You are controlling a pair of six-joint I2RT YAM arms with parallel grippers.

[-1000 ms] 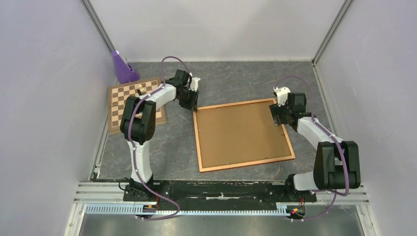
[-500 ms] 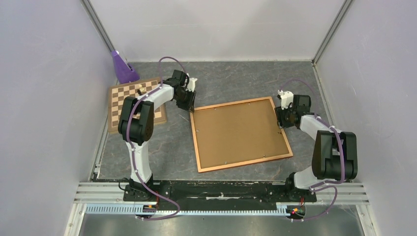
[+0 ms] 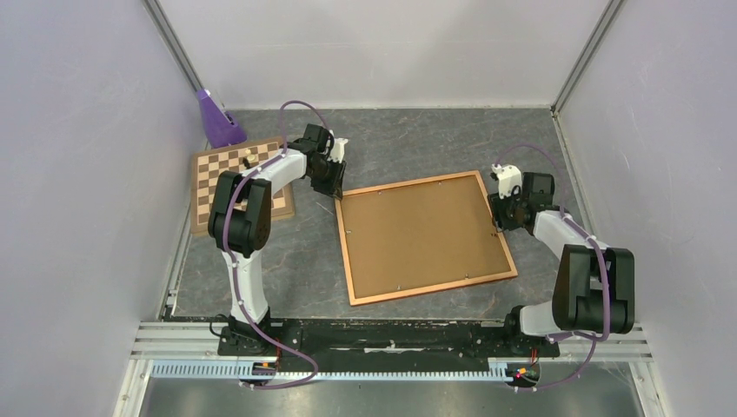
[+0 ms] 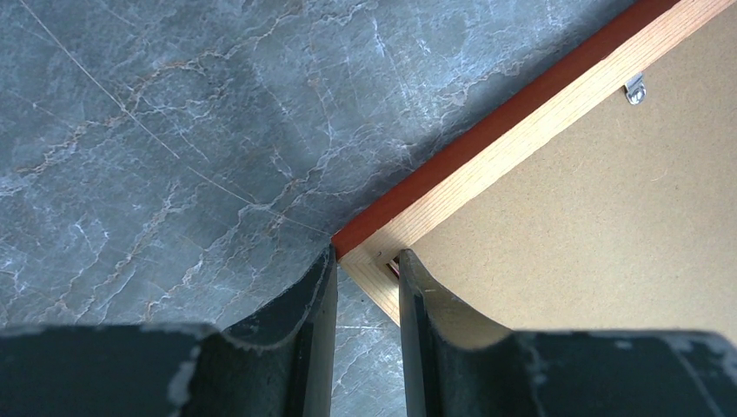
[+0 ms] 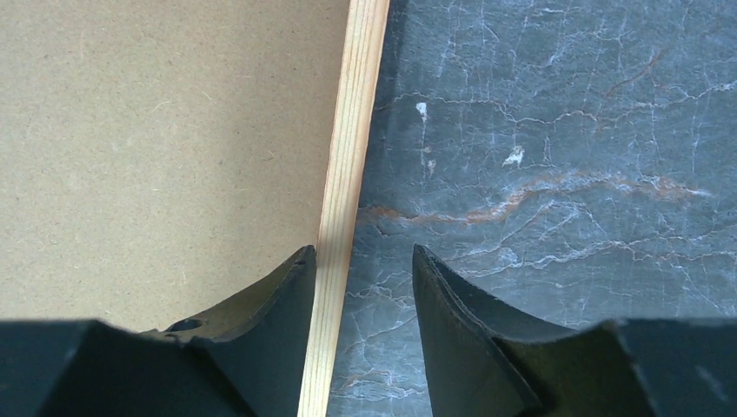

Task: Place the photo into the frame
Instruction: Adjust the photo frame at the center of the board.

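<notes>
The frame [image 3: 434, 288] lies face down mid-table, with the brown hardboard backing [image 3: 421, 234] set inside its orange-brown rails. The photo is hidden. My left gripper [image 3: 337, 193] sits at the frame's far-left corner. In the left wrist view its jaws [image 4: 367, 261] are shut on that corner of the frame [image 4: 521, 113], one finger on the outer edge and one against the inner edge. My right gripper [image 3: 498, 224] straddles the right rail [image 5: 356, 130]. It [image 5: 363, 256] is open, the inner finger beside the rail over the backing [image 5: 156, 130] and the outer finger apart from it.
A checkered chessboard [image 3: 235, 178] with a couple of small pieces [image 3: 248, 159] lies at the left, close behind my left arm. A purple object [image 3: 217, 122] stands in the far-left corner. Pale walls enclose the grey marbled table [image 3: 417, 143] on three sides.
The frame has slid slightly left and turned a little with my left gripper on its corner. My right gripper has moved nearer along the right rail and its jaws have narrowed.
</notes>
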